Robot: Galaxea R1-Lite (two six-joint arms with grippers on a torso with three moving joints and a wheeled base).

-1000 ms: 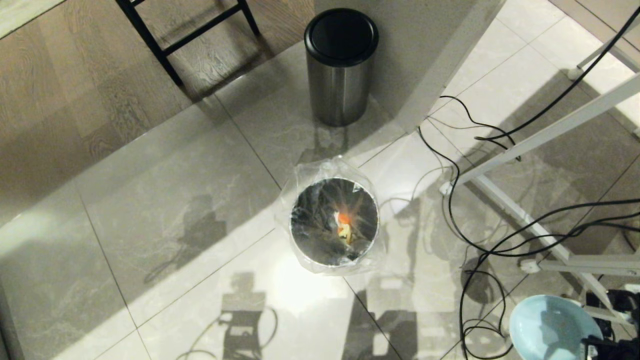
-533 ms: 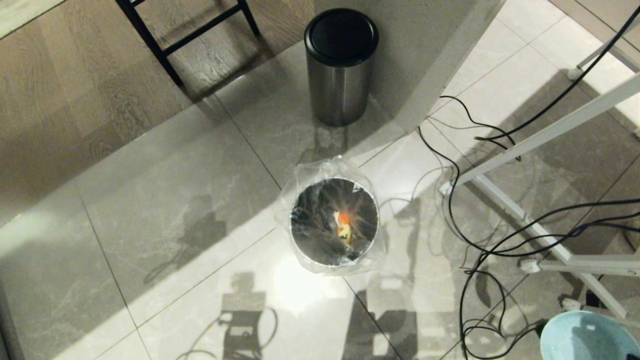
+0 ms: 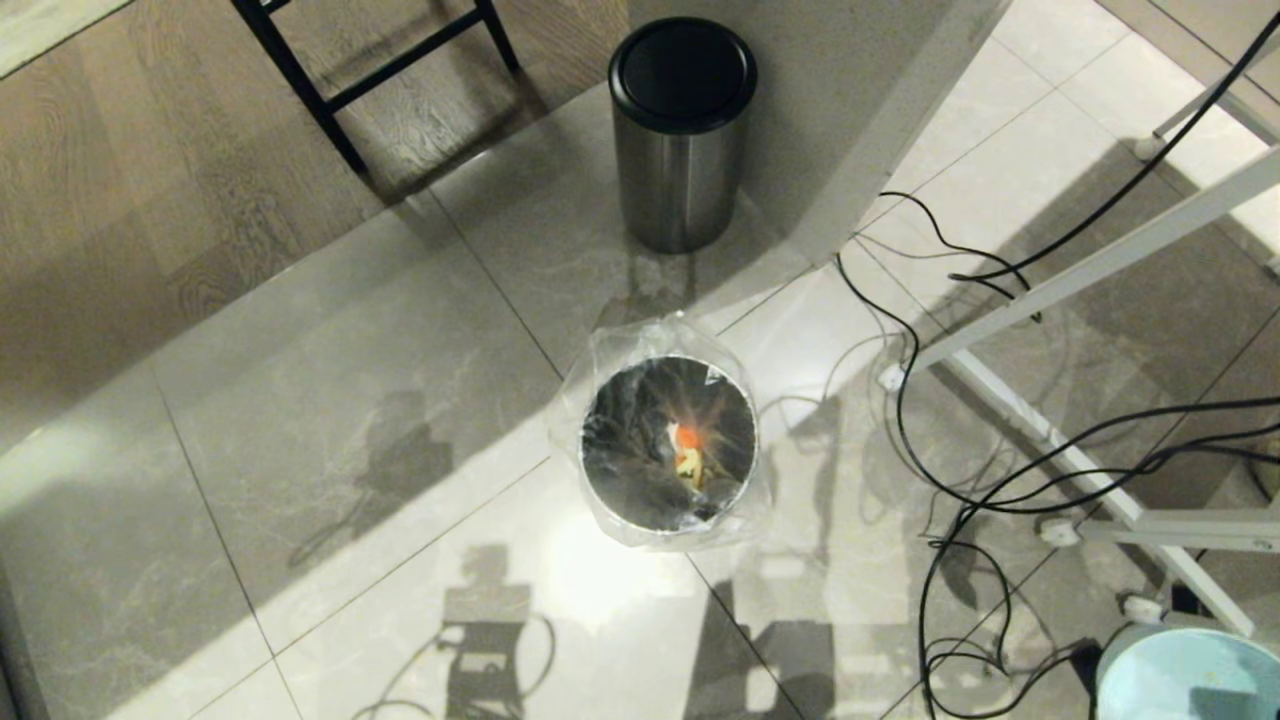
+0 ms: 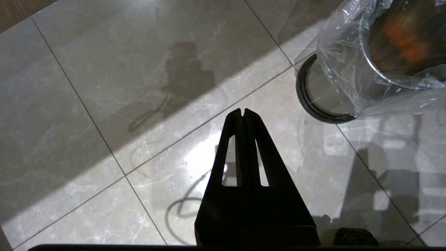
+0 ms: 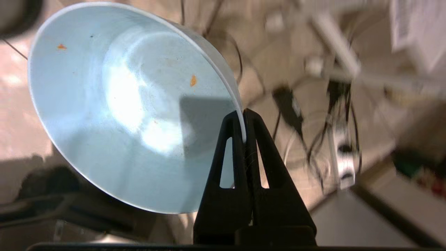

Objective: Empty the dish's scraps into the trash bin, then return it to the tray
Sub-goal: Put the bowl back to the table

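Note:
The pale blue dish (image 5: 115, 104) hangs from my right gripper (image 5: 243, 116), which is shut on its rim; only tiny orange specks cling inside it. In the head view the dish (image 3: 1185, 678) shows at the bottom right corner, away from the trash bin (image 3: 668, 443). That small round bin, lined with a crinkly clear bag, stands on the floor in the middle with the orange and yellow scraps (image 3: 686, 452) at its bottom. My left gripper (image 4: 243, 112) is shut and empty above the tiles, beside the trash bin (image 4: 376, 62). The tray is out of view.
A steel cylinder bin with a black lid (image 3: 682, 130) stands behind the small bin. Black cables (image 3: 960, 480) and a white metal frame (image 3: 1090, 270) cover the floor on the right. Black chair legs (image 3: 340, 90) stand at the back left.
The dish has slid down and to the right, almost out of the head view's bottom right corner. The trash bin and the scraps in it have not moved.

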